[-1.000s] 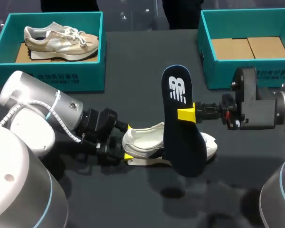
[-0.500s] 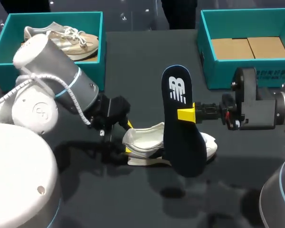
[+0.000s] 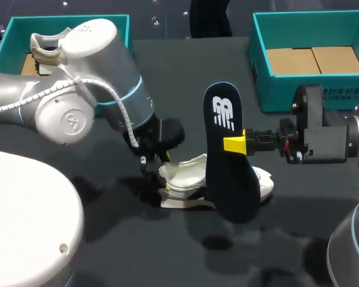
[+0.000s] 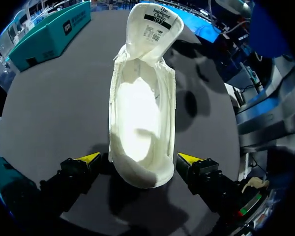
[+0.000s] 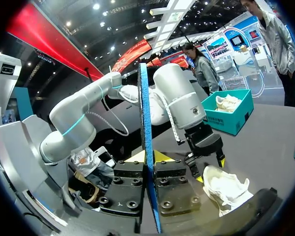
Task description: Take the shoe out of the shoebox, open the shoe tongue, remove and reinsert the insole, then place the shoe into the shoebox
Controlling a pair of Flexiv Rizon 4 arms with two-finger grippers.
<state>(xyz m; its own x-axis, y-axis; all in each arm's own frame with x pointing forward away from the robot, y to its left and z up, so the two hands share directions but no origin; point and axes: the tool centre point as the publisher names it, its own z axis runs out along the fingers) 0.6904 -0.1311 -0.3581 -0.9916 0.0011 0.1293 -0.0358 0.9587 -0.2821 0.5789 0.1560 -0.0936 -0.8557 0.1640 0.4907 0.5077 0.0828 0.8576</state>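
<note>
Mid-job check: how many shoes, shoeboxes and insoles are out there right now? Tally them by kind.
Shoes: 2, a white shoe on the table and a beige shoe in the left shoebox.
Shoeboxes: 2, that one and the right shoebox.
Insoles: 1, the dark insole in the right gripper.
Total: 5.

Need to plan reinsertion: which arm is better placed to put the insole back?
Right: the right gripper is shut on the insole, upright by the white shoe. The left gripper stands open astride the shoe's heel.
</note>
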